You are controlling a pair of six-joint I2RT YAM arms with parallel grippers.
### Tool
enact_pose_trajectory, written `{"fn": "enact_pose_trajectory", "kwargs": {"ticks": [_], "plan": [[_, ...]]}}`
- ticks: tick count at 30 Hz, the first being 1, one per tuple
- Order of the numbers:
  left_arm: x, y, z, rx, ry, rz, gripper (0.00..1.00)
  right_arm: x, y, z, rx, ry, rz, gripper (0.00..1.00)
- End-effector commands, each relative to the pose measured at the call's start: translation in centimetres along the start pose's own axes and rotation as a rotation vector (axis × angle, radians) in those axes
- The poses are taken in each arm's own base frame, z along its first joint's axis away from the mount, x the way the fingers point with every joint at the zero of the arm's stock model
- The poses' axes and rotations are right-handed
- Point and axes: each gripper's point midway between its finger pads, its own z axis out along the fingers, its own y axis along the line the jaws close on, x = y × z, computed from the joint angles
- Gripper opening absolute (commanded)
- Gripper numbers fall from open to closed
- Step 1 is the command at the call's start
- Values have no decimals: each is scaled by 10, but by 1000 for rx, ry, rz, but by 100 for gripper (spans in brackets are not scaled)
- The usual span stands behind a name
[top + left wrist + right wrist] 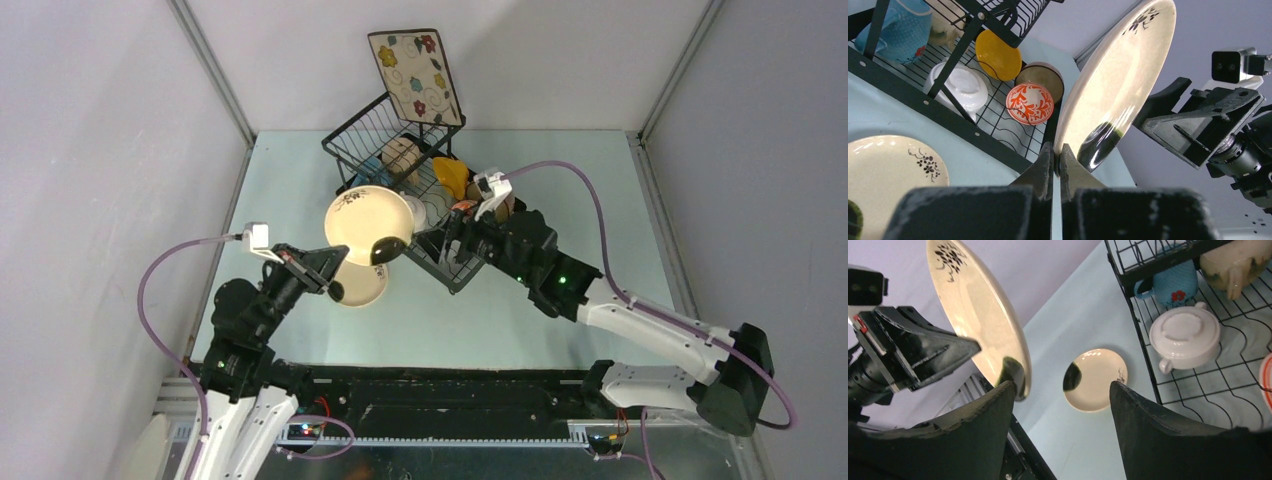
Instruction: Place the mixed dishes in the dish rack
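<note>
Left claw (1057,150) is pinching the rim of a cream plate (1118,85), holding it tilted in the air just near-left of the dish rack (923,101). Right claw (1062,385) is spread wide by the rack's near end, and a second cream plate (1095,380) lies flat on the table (1083,305) below.

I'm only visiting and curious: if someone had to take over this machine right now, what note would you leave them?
Left pincer: shut on the rim of a cream round plate, held tilted in the air beside the dish rack.
Right pincer: open, empty, near that plate.
Done, in the rack: blue mug, beige mug, white two-handled bowl, orange-yellow bowl, red-patterned bowl, tan bowl; square floral plate stands at its far end.
Left: rack the held plate, then the second cream plate lying flat on the table.
</note>
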Motion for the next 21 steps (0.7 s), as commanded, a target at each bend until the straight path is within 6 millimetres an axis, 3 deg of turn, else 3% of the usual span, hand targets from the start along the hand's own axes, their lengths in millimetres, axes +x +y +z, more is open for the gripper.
{"fn": "enact_pose_trajectory", "kwargs": {"ticks": [1, 6, 10, 14, 16, 18, 20, 21], "plan": [[-7, -17, 3, 73, -11, -9, 0, -47, 28, 14, -48, -144, 16, 69], [-5, -15, 5, 62, 1, -1, 0, -46, 37, 24, -78, -151, 7, 56], [-3, -17, 5, 79, 12, 4, 0, -45, 38, 30, -81, -145, 10, 39], [0, -22, 5, 112, 27, 8, 0, -43, 40, 37, -88, -132, 16, 35], [2, -24, 5, 127, 36, 8, 0, -45, 42, 39, -92, -132, 19, 26], [2, -24, 6, 122, 40, 6, 0, -47, 42, 40, -87, -136, 11, 2], [0, -13, 7, 58, 34, 0, 22, -54, 38, 41, -56, -155, -10, 0], [-7, -9, 8, 24, 7, 21, 49, -58, 34, 40, -32, -169, -39, 0]]}}
